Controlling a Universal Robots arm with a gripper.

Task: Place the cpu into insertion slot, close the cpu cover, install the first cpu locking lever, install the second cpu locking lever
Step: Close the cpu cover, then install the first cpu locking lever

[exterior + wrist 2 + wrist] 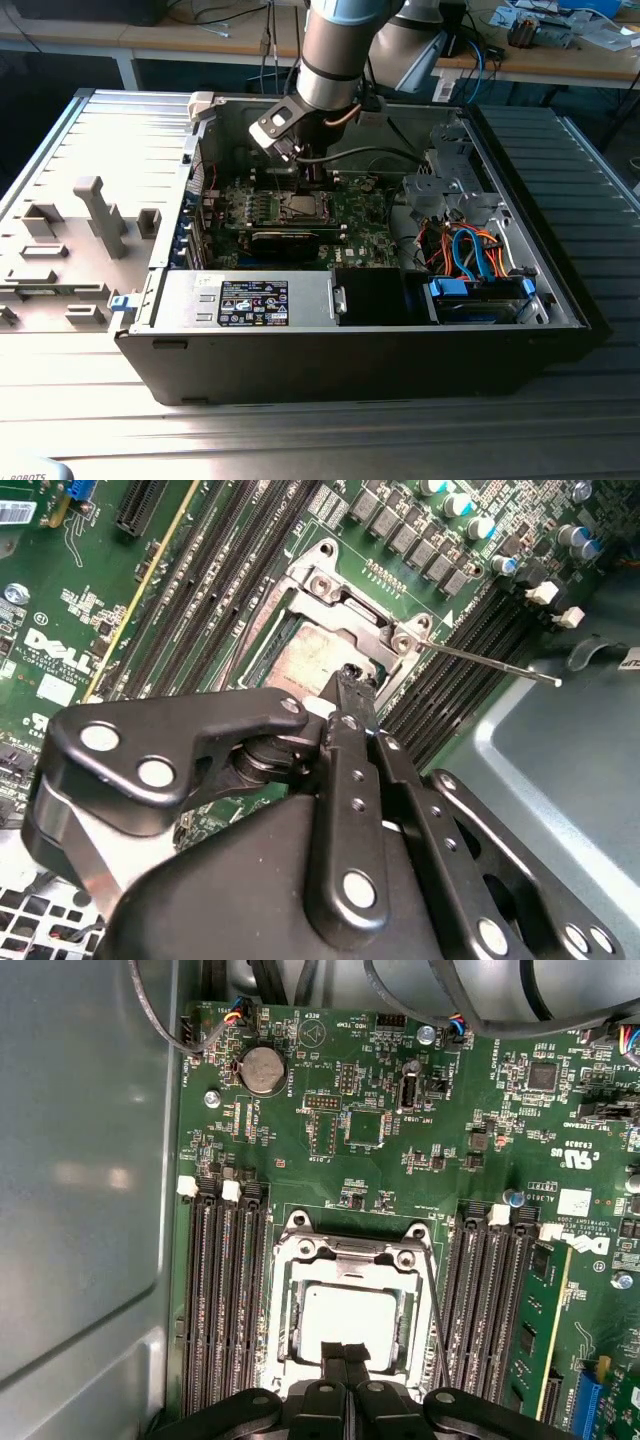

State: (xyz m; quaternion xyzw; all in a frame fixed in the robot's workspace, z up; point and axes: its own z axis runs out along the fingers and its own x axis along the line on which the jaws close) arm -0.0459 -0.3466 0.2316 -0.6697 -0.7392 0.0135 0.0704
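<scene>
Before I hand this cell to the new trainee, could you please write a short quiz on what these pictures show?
1. True or false: the cpu shows through the cut-out centre of the cpu cover.
2. The tips of the gripper sit at: A) the coin-cell battery, B) the edge of the cpu cover, C) the drive cage.
3. Fill in: the gripper is ___ (open or shut).
Key: 1 true; 2 B; 3 shut.
</scene>
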